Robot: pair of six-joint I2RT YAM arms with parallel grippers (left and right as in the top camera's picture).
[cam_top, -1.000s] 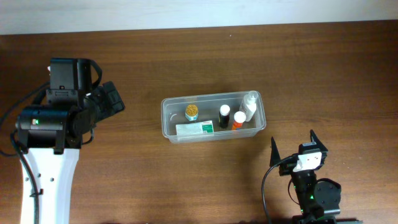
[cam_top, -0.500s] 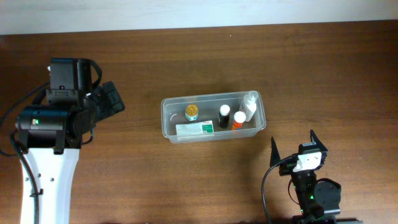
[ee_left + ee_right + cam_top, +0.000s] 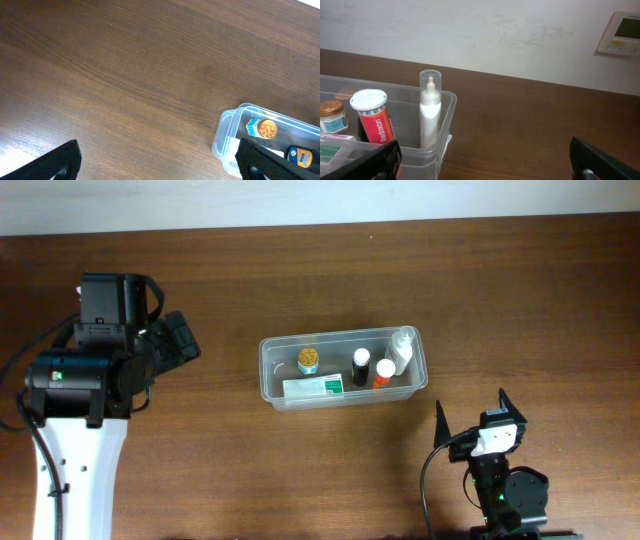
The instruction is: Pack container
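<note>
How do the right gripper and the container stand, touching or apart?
Apart. The overhead view shows bare table between the open right gripper and the container corner.

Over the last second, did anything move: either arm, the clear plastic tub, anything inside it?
Nothing visibly changed. Left gripper and right gripper stay open, empty, away from the clear rectangular plastic container. It sits where it was, with the white dropper bottle, red white-capped tube, black bottle, gold-lidded jar and green-and-white box unmoved inside.
</note>
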